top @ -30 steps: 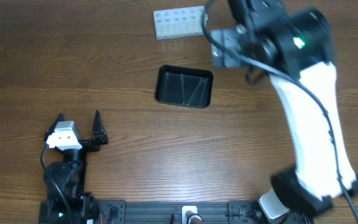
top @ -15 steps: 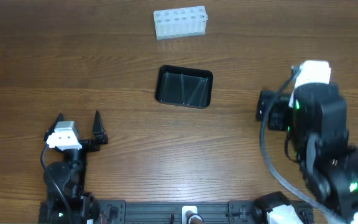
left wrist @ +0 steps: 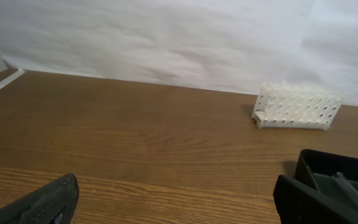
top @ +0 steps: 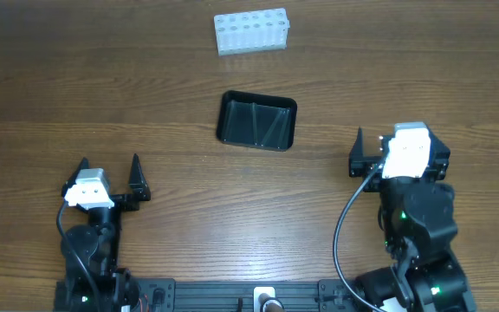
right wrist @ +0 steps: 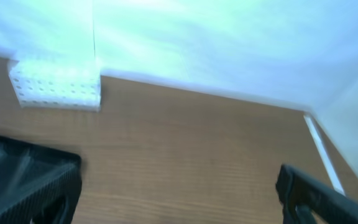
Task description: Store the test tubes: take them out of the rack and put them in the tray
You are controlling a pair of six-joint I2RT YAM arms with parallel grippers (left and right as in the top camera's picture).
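- The left gripper [top: 111, 176] sits low over the wooden table [top: 232, 208], near its own base. Its fingers [left wrist: 45, 204] are spread wide and hold nothing.
- The right gripper [top: 397, 143] sits level with it on the other side. Its fingers [right wrist: 39, 190] are also spread wide, with bare wood between them.
- The black tray [top: 225, 117] lies farther out, between the two arms and well apart from both grippers. In the left wrist view its corner [left wrist: 306, 165] shows just past one finger.
- Inside the tray lie what look like clear test tubes [top: 275, 126], slanted across the floor; their number is hard to make out.
- Farthest off, the white rack [top: 250, 32] stands upright beyond the tray near the table's far edge. Whether any tubes are in it cannot be told.
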